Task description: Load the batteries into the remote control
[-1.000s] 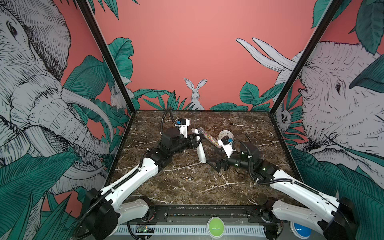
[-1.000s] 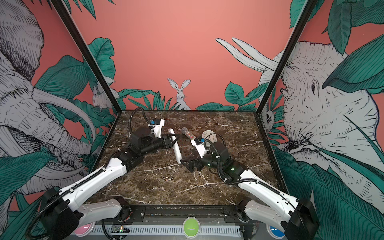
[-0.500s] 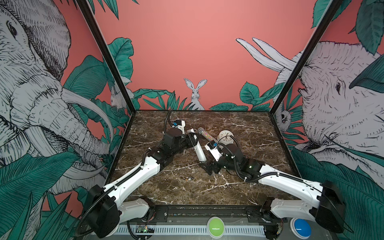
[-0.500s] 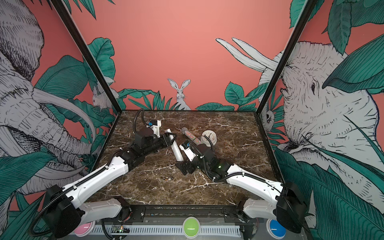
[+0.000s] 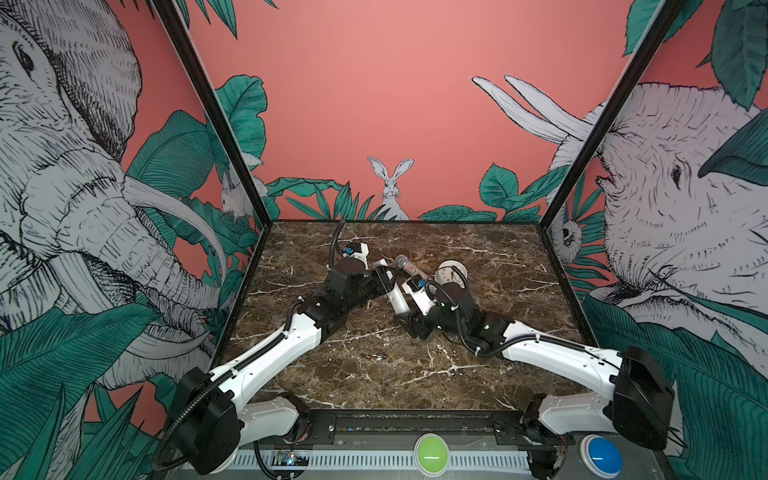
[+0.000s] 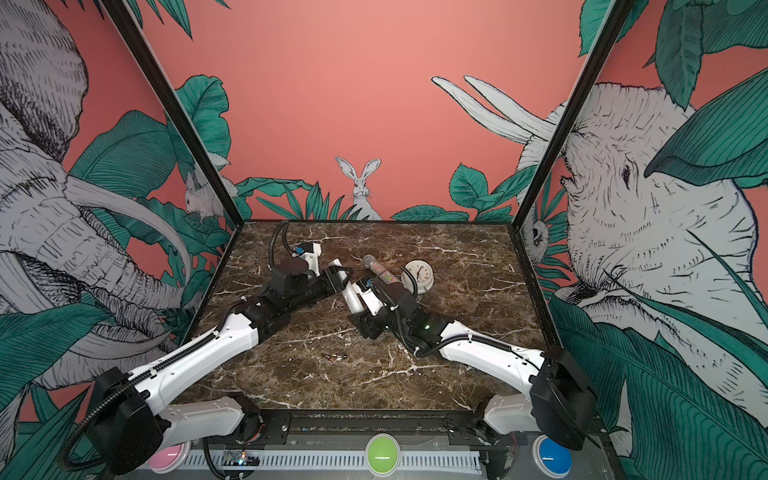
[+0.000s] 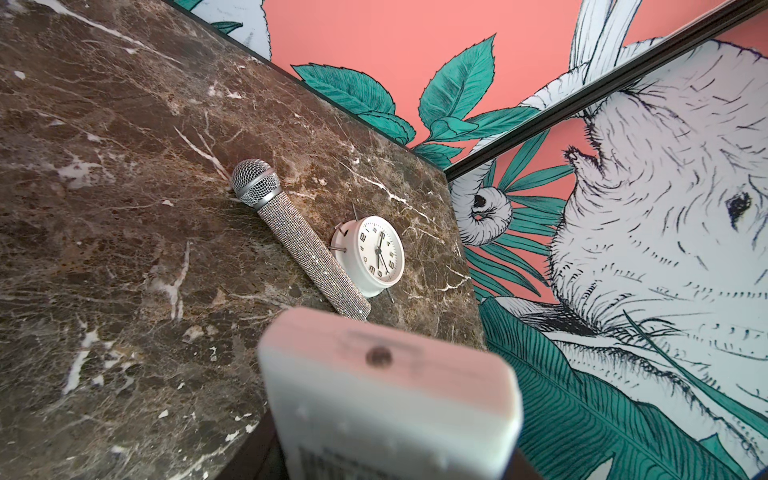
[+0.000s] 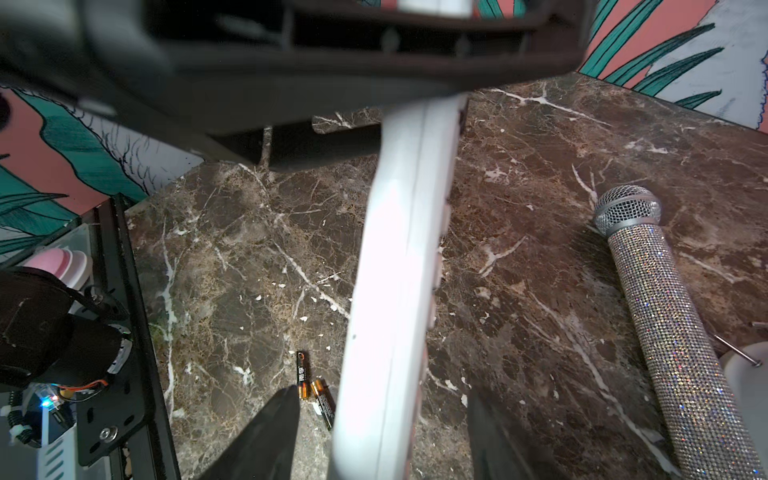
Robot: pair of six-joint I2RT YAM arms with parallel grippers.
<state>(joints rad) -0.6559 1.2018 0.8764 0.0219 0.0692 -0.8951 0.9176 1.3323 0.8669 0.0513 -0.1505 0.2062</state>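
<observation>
The remote control (image 5: 397,297) (image 6: 351,297) is a long white bar held tilted above the marble table. My left gripper (image 5: 384,276) (image 6: 336,278) is shut on its far end; its end face shows in the lower middle of the left wrist view (image 7: 386,399). My right gripper (image 5: 409,322) (image 8: 380,392) straddles the near end, open, with a gap between each finger and the remote (image 8: 399,270). Two batteries (image 5: 374,356) (image 6: 333,356) (image 8: 303,374), dark with gold ends, lie side by side on the table in front of the remote.
A glittery microphone (image 5: 409,266) (image 7: 303,245) (image 8: 673,332) lies just behind the grippers, and a round white clock (image 5: 451,272) (image 7: 374,253) stands beside it. Patterned walls enclose the table on three sides. A black rail (image 5: 415,424) runs along the front edge.
My right gripper has moved left to the remote's near end and its jaws have narrowed around it. The left gripper has lowered the remote slightly.
</observation>
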